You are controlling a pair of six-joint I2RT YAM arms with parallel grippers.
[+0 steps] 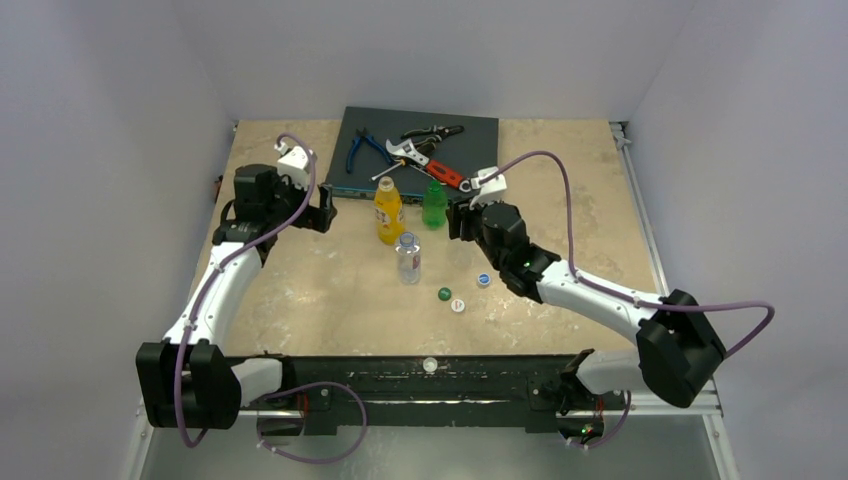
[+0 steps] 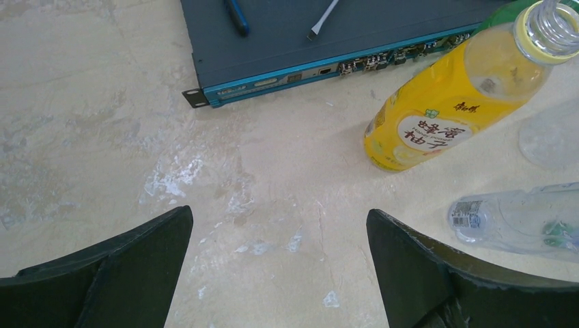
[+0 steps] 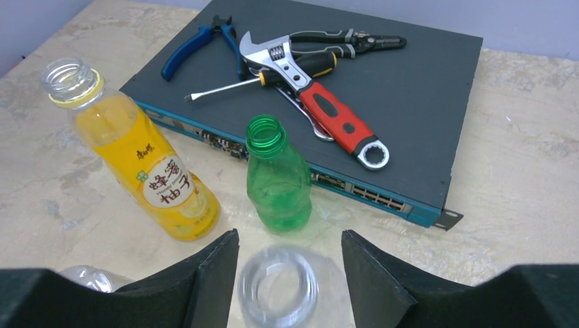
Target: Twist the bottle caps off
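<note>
Clear bottle (image 3: 256, 290), its neck still capped, stands inside the released right hand (image 3: 290, 246); the left hand (image 2: 278, 215) gapes wide, empty.

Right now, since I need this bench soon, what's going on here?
Bottles are being uncapped. The right gripper hangs open astride the capped top of the large clear bottle; the left gripper is open over bare table. The yellow bottle and green bottle stand uncapped, and a green cap, blue cap and white cap lie loose.
</note>
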